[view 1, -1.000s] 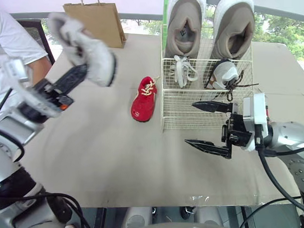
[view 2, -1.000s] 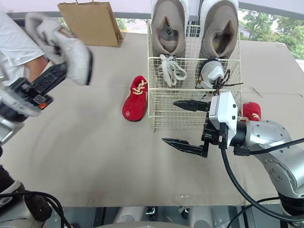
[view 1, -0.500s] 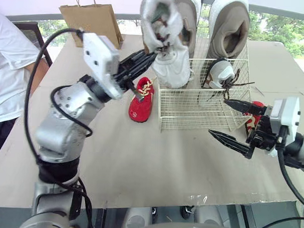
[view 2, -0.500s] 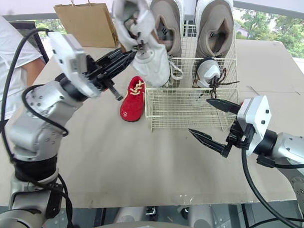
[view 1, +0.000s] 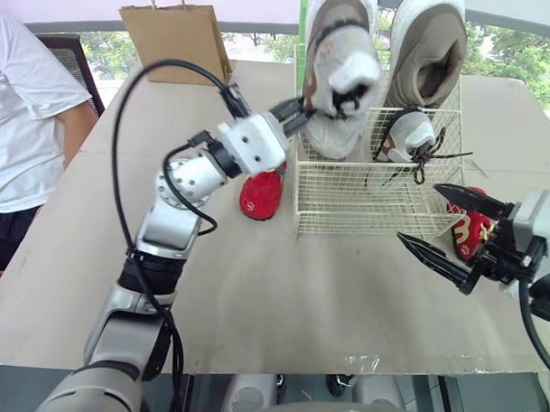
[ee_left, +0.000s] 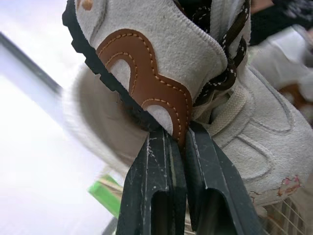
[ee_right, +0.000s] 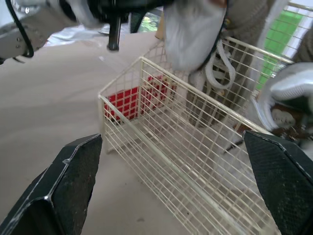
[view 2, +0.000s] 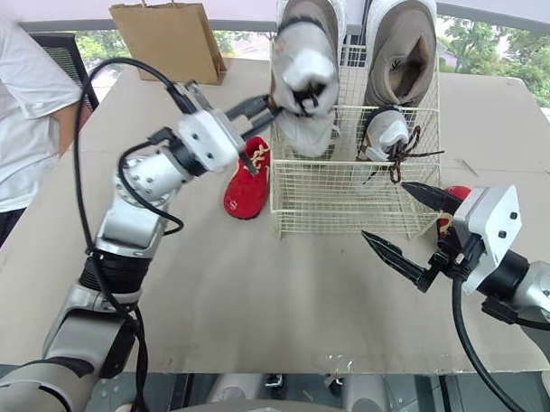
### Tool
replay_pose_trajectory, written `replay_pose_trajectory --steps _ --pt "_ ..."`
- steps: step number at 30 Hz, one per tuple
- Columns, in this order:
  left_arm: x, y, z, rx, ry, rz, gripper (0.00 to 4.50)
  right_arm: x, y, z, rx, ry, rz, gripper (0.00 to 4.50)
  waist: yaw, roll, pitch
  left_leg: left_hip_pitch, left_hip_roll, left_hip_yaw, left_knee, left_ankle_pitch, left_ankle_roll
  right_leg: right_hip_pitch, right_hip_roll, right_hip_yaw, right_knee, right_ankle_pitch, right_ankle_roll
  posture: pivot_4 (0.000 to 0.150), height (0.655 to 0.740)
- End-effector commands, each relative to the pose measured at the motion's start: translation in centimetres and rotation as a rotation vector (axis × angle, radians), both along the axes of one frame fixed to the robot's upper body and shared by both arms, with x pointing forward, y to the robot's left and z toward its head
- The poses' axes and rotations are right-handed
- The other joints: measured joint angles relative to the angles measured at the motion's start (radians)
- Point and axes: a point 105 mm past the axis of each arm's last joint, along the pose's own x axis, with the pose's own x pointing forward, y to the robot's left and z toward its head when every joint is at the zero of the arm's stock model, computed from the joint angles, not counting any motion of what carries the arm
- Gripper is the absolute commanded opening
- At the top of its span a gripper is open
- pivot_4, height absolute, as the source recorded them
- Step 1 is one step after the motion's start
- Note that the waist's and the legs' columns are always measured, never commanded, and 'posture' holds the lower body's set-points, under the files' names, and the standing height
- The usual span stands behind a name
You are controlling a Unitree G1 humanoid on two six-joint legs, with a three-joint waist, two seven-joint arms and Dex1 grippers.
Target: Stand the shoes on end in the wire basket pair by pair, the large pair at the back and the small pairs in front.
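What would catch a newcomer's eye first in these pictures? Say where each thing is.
The left gripper, shut on the side of a small pale shoe, holds it over the wire basket at its front left. Behind it the large beige pair stands on end at the basket's back. The right gripper hangs open right of the basket, by a red shoe on the table.

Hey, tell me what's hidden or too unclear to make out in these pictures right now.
Small shoe in the left gripper: blurred in the eye views; whether it touches the wire basket floor is unclear.
Red shoe right of the basket: partly behind the open right gripper.
Red shoe left of the basket: far end behind the left gripper.
Large pair: upper ends cut off by the top edge.
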Motion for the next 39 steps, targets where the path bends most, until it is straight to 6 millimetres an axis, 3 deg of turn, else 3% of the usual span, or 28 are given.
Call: replay_pose_trajectory --steps 1,4,5,6,14,20,28,37,39 --pt "0.3 -0.8 -1.6 0.050 0.001 0.011 0.04 -0.7 -0.2 1.2 -0.006 -0.070 -0.014 4.50 -0.001 0.000 0.000 0.000 0.000 0.000 0.000 0.000 0.000 0.000 0.000 0.000 0.000 0.000 0.001 0.150 0.7400" --pt "0.2 -0.5 -3.0 0.045 0.111 -0.003 0.04 -0.8 -0.3 1.2 -0.009 -0.069 -0.020 4.50 -0.002 0.000 0.000 0.001 0.000 0.000 0.000 -0.001 0.002 0.000 0.000 0.000 0.000 0.000 0.001 0.150 0.7400" --pt "-0.1 -0.4 -3.0 0.036 0.136 -0.012 0.85 -0.8 -0.3 1.2 -0.010 -0.068 -0.020 4.50 -0.003 0.001 -0.001 0.002 0.000 0.000 0.000 -0.001 0.002 0.001 0.000 0.000 0.000 -0.001 0.001 0.150 0.7400" --pt "-0.4 -0.1 -3.2 0.030 0.171 -0.023 1.01 -0.8 -0.4 1.2 -0.011 -0.067 -0.021 4.50 -0.003 0.001 -0.001 0.002 0.001 0.000 0.000 -0.001 0.002 0.001 0.000 0.000 0.000 -0.001 0.000 0.150 0.7400" --pt "-2.9 3.2 -2.4 -0.001 0.330 -0.033 4.37 -0.5 -0.5 0.7 -0.004 -0.038 0.003 4.50 -0.005 0.004 -0.002 0.004 0.001 0.000 0.000 -0.001 0.002 0.002 0.000 0.001 0.002 -0.002 -0.001 0.150 0.7400" --pt "-5.2 5.5 -1.9 -0.189 0.589 -0.114 4.37 0.3 -0.5 0.3 0.013 -0.022 0.021 4.50 -0.015 0.005 0.000 0.004 0.001 0.000 0.001 -0.001 0.002 0.002 0.000 0.002 0.002 -0.002 -0.001 0.150 0.7400" --pt "-8.8 3.4 -1.3 -0.368 0.904 -0.396 4.37 2.4 -1.2 -0.2 0.026 -0.004 -0.099 4.50 -0.013 0.006 0.000 0.003 0.000 -0.001 0.001 0.001 -0.002 0.002 0.000 0.001 0.002 -0.002 0.000 0.150 0.7400" --pt "-11.1 1.0 -2.7 -0.275 1.119 -0.561 4.37 2.2 -3.3 -0.7 -0.029 0.018 -0.246 4.50 -0.005 0.006 0.000 0.004 0.000 0.000 0.001 0.001 -0.003 0.002 0.001 0.002 0.003 -0.002 0.000 0.150 0.7400" --pt "-11.8 0.3 -3.2 -0.228 1.152 -0.587 4.37 2.2 -4.8 -1.0 -0.067 0.032 -0.345 4.50 -0.005 0.006 0.000 0.004 0.000 0.001 0.001 0.001 -0.003 0.002 0.001 0.003 0.003 -0.002 0.000 0.150 0.7400"
